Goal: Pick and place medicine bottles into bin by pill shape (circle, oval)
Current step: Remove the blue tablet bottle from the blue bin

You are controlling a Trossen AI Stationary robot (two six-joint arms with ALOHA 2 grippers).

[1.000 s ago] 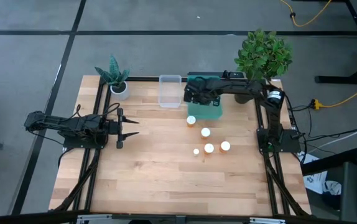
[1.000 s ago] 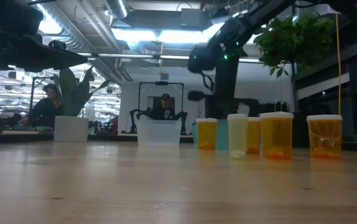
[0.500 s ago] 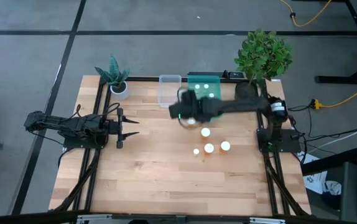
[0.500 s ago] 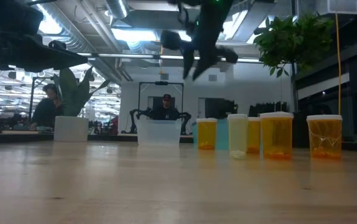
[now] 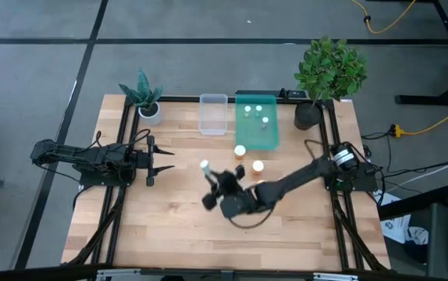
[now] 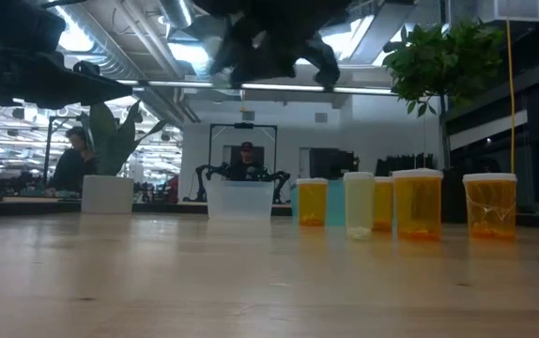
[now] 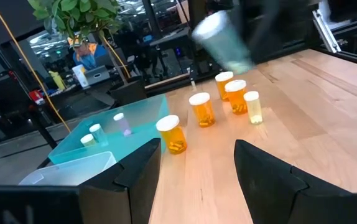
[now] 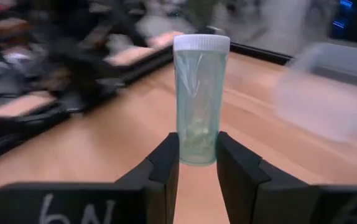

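Note:
My right gripper (image 8: 197,146) hovers over the middle of the table (image 5: 169,234), shut on a small pale green medicine bottle (image 8: 200,99) with a white cap (image 5: 206,166). Several orange and pale bottles stand to its right, among them one (image 5: 240,151) and another (image 5: 257,166); the left wrist view shows them in a cluster (image 7: 201,109). The teal bin (image 5: 271,140) at the far side holds three small bottles. A clear bin (image 5: 213,115) stands left of it. My left gripper (image 5: 160,160) waits open at the table's left. My right gripper pinches the pale bottle's lower body (image 8: 197,150) between its two fingers (image 8: 166,158). The fingers come at it about level from the table's near right. The bottle sticks out beyond the fingertips, cap end away from the wrist, lifted clear of the table.
A large potted plant (image 5: 329,70) stands at the far right corner and a small one (image 5: 144,97) at the far left. The near half of the table is bare wood. In the low view, people sit in the room behind the table.
My right gripper has swung from over the teal bin at the far side toward the table's near left, out over the middle of the table. It has rolled and tipped up toward level on the way. Its fingers have stayed shut.

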